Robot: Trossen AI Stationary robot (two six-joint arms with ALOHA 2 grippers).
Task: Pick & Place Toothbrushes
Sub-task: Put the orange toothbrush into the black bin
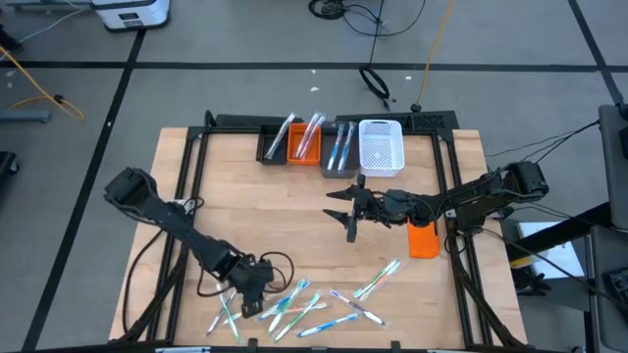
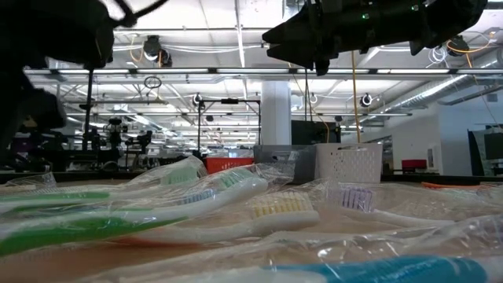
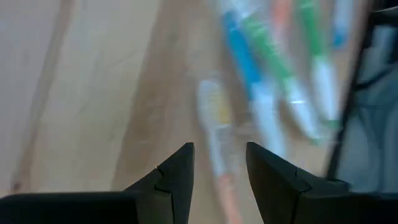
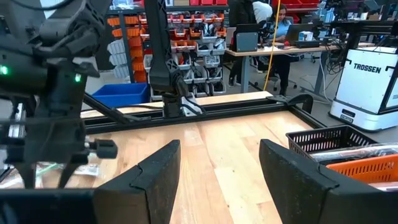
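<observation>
Wrapped toothbrushes (image 2: 236,192) lay heaped across the counter (image 2: 440,206), right up close. Behind them stood a white perforated basket (image 2: 350,165); the right gripper (image 2: 302,35) hung overhead.

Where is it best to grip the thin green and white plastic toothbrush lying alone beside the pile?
At mid-handle, from straight above, fingers across its thin width. The green and white toothbrush lies flat and slanted on the wooden table, apart from the pile, so both sides seem free.

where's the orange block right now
In the high view the orange block lies flat on the table's right side, just under the right arm, below the white basket.
</observation>
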